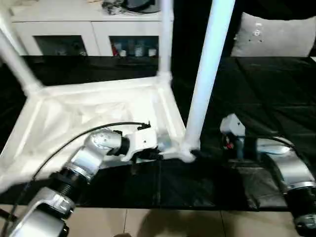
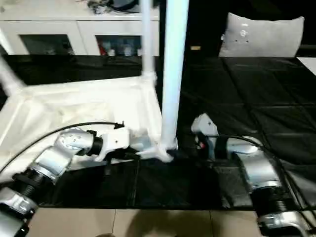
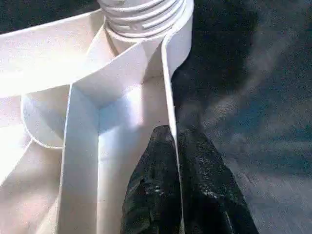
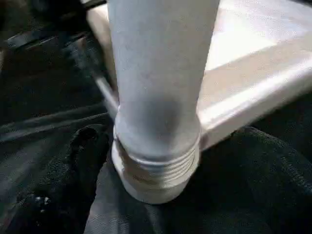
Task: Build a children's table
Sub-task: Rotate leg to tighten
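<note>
Leg (image 1: 205, 79) stands upright in tabletop (image 1: 74, 118) corner socket (image 1: 185, 150).

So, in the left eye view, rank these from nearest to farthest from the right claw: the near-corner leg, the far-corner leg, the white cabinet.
1. Near-corner leg, standing just to the left of the right claw.
2. Far-corner leg, behind it across the tabletop.
3. White cabinet, at the back.
</note>
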`<state>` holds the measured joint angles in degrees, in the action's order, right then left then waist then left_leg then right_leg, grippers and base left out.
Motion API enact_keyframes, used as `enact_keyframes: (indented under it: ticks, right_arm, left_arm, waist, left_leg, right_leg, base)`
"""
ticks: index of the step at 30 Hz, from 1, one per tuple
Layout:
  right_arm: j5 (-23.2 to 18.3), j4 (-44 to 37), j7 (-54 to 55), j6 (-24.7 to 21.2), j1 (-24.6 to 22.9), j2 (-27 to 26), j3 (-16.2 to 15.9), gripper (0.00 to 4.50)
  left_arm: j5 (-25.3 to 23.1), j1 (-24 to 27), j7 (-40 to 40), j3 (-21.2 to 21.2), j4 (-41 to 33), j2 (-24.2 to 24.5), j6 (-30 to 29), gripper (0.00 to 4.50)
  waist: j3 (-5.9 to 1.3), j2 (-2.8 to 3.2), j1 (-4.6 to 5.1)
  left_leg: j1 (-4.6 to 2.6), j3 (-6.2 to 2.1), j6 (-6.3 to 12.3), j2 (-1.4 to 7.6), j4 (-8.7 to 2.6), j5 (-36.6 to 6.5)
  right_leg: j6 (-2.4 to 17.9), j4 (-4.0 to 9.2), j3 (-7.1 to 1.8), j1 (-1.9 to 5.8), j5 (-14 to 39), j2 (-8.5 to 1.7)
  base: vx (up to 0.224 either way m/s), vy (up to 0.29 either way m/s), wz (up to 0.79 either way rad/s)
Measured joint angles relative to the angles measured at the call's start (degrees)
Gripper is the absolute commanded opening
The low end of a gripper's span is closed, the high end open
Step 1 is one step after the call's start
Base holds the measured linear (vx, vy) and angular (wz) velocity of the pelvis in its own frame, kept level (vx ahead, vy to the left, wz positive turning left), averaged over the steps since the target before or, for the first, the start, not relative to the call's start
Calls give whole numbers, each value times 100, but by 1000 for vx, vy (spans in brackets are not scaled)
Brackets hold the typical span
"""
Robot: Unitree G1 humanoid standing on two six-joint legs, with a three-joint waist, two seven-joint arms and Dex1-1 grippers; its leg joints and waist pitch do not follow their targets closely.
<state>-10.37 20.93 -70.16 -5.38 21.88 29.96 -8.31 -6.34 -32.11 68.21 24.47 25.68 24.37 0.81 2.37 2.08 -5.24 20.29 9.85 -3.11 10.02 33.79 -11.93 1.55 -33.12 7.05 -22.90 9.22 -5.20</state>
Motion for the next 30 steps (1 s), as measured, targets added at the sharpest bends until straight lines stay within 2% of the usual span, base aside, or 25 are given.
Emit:
enact_keyframes:
  ticks: [2, 3, 9, 10, 14, 16, 19, 20, 23, 27, 30]
  right_arm:
    - [4, 5, -244, 103, 0, 15, -122, 442]
    - [5, 8, -355, 132, 0, 14, -158, 415]
    - [1, 79, -616, 237, 28, 10, -329, 389]
    - [0, 127, -627, 264, 46, -14, -340, 374]
    - [-5, 227, -724, 338, 72, -66, -346, 353]
    - [-7, 241, -757, 352, 72, -72, -345, 318]
    - [-37, 275, -788, 353, 71, -80, -346, 304]
    - [-42, 278, -787, 352, 71, -82, -347, 283]
    - [-65, 278, -793, 347, 57, -92, -346, 281]
    - [-152, 131, -770, 197, -104, -135, -277, 271]
    - [-201, -204, -455, -116, -378, -263, -172, 270]
  left_arm:
    - [3, -19, 212, 19, 46, 47, 166, 0]
    - [20, -27, 321, 43, 51, 68, 233, 0]
    - [106, -72, 674, 160, 98, 117, 463, 0]
    - [113, -87, 707, 176, 113, 115, 480, 0]
    - [113, -118, 766, 177, 187, 96, 560, 0]
    - [113, -119, 773, 176, 204, 92, 587, 0]
    - [114, -122, 774, 176, 218, 90, 609, 0]
    - [113, -123, 774, 176, 224, 90, 622, 0]
    - [121, -117, 774, 172, 229, 90, 626, 0]
    - [296, 50, 784, 67, 52, 38, 275, 0]
    - [381, 286, 634, -131, -317, -33, -453, 0]
  waist:
    - [0, -1, -17]
    - [0, -1, -30]
    - [-1, -2, -124]
    - [-1, -2, -139]
    - [-2, -3, -146]
    - [-2, -4, -150]
    - [-2, -4, -152]
    - [-2, -4, -151]
    - [-2, -4, -151]
    - [-5, -1, -143]
    - [-10, 4, -131]
  left_leg:
    - [-3, 0, -3, 0, 6, -2]
    - [-9, 0, -4, 0, 8, -2]
    - [-16, 0, -4, 0, 9, -2]
    - [-18, 0, -4, 0, 9, -2]
    - [-17, 0, -4, -1, 11, -3]
    - [-17, 0, -4, 0, 10, -3]
    - [-18, 0, -4, 0, 10, -3]
    - [-18, 0, -4, -1, 10, -3]
    - [-18, 0, -4, -1, 10, -2]
    - [-16, 1, -4, 0, 8, -3]
    - [-16, 9, 1, 0, 7, -6]
  right_leg:
    - [0, 0, -1, 3, 0, -1]
    - [0, 0, -2, 3, -1, -1]
    - [5, -4, -4, 2, -4, -1]
    - [5, -5, -4, 2, -4, -1]
    - [6, -4, -4, 2, -4, -2]
    - [5, -4, -4, 3, -3, -2]
    - [5, -5, -4, 3, -3, -2]
    - [5, -5, -4, 3, -3, -2]
    - [5, -5, -4, 4, -3, -2]
    - [2, -5, -5, 9, -1, -2]
    - [2, -6, -12, 19, 1, -2]
  base:
    - [0, 0, 0]
    - [0, 0, 0]
    - [0, 0, 0]
    - [0, 0, 0]
    - [0, 0, 0]
    - [0, 0, 0]
    - [0, 0, 0]
    - [0, 0, 0]
    - [0, 0, 0]
    - [0, 0, 0]
    - [0, 0, 0]
